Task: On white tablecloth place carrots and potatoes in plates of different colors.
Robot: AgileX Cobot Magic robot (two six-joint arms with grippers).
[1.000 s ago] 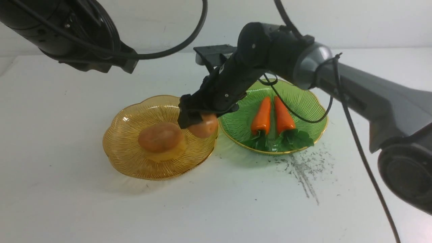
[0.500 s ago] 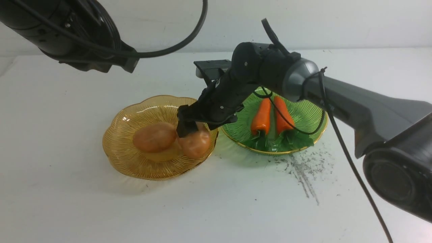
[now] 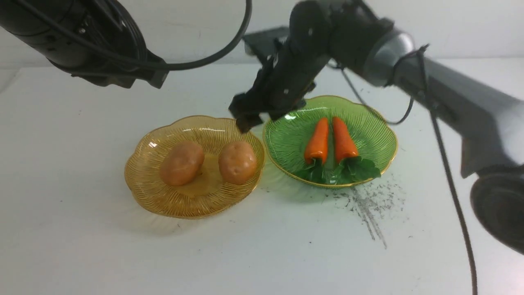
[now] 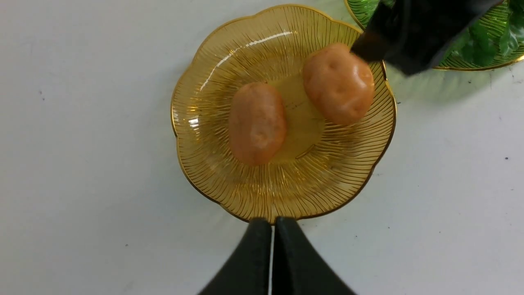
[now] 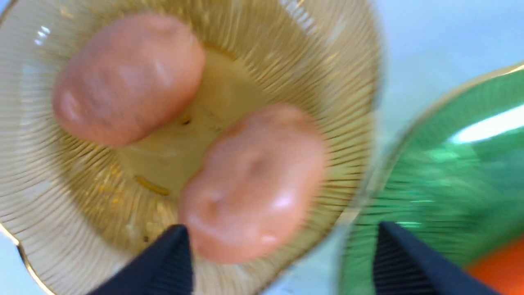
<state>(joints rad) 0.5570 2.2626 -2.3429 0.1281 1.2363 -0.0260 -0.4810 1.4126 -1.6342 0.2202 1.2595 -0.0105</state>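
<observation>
On the white tablecloth (image 3: 82, 246) covering the bench sit two ribbed, translucent dishes with scalloped gold rims, side by side and almost touching: the amber-yellow plate (image 3: 141, 188) on the left and the green plate (image 3: 378, 131) on the right. In the amber one lie two dimpled tan-brown pieces, the left potato (image 3: 181, 163) and the right potato (image 3: 238, 162), close together with a strip of plate showing between them. In the green one the left carrot (image 3: 318, 141) and the right carrot (image 3: 343, 141), glossy orange, lie parallel and just beside each other, tips pointing away from the robot and leafy green tops at the near rim. The right hand (image 5: 281, 227) hangs above the far rims where the plates meet, over the right potato, released, its jaws spread and empty. The left hand (image 4: 272, 229) is clenched on nothing, raised above the amber plate's rim. Grey scuff marks (image 3: 368, 209) streak the cloth just in front of the green plate, and a black cable (image 3: 446, 172) from the right arm droops across the right side.
</observation>
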